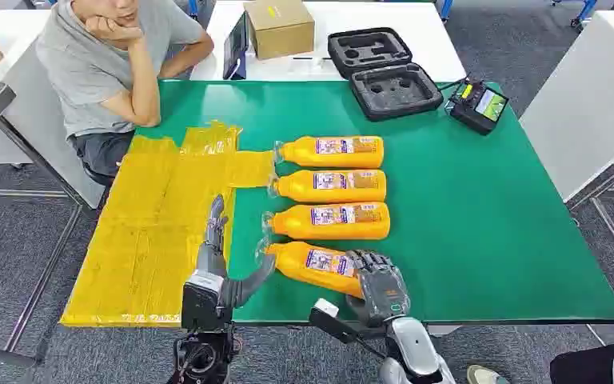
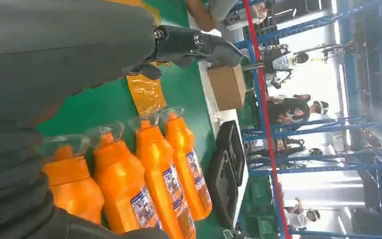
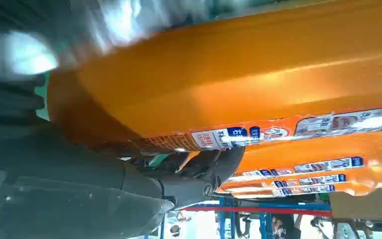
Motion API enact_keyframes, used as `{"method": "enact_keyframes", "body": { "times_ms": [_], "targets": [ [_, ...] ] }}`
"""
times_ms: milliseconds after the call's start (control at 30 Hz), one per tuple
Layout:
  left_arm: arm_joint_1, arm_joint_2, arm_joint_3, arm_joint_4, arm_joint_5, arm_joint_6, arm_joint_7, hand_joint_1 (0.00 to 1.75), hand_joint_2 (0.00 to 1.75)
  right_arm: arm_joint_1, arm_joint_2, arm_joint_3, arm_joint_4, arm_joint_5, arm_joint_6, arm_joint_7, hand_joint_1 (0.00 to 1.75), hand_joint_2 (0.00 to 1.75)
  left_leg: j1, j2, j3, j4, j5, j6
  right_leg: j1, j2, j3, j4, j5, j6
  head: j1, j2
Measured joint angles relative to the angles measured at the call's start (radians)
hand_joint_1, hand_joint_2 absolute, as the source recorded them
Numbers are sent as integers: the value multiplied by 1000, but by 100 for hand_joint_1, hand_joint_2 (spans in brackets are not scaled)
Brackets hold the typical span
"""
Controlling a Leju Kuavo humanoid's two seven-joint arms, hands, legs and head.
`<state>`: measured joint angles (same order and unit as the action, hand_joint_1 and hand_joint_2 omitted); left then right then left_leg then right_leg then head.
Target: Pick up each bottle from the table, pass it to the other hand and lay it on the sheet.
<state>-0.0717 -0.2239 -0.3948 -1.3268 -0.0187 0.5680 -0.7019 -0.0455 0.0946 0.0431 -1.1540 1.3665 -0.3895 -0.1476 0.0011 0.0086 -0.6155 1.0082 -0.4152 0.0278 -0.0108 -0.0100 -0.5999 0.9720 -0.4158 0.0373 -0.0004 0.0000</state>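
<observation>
Four orange bottles lie in a row on the green worktop, and the right robot hand is wrapped around the base end of the nearest bottle, which looks tilted. The left robot hand waits with fingers spread and nothing in it, between that bottle's cap and the yellow sheet. For a clean handover, I would keep the bottle level and offer its neck end, letting go only once the left has firmly closed.
</observation>
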Motion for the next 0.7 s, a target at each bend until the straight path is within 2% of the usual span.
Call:
{"method": "enact_keyframes", "body": {
  "times_ms": [133,200,267,300,467,700],
  "targets": [
    [-5,-2,-1,5,2,-6,0,0,175,-14,-2,-4,19,-5,10,3,175,175,0,0,4,0,0,0,0,0,3,0,0,0,0,0],
    [-6,-3,-2,9,2,-6,0,0,175,-19,-3,-7,26,-6,14,6,164,175,0,0,6,0,0,0,0,0,5,0,0,0,0,0],
    [-7,-5,-2,12,2,-7,0,0,175,-21,-3,-9,31,-12,20,6,175,175,0,0,7,0,0,0,0,0,6,-1,0,0,0,0],
    [-9,-5,-3,15,2,-8,0,0,175,-22,-3,-10,32,-31,25,-3,175,175,0,0,8,0,-1,0,0,0,6,-1,0,0,0,0],
    [-10,-9,-2,16,13,14,0,0,175,-24,-5,-60,32,-375,171,-226,175,175,0,6,13,0,-3,1,0,5,10,-1,1,-1,0,0],
    [-9,-21,26,-38,34,81,0,0,175,-16,1,-85,32,-514,240,-306,175,175,1,6,13,0,-2,0,1,5,10,-1,1,-1,0,0]
  ]
}}
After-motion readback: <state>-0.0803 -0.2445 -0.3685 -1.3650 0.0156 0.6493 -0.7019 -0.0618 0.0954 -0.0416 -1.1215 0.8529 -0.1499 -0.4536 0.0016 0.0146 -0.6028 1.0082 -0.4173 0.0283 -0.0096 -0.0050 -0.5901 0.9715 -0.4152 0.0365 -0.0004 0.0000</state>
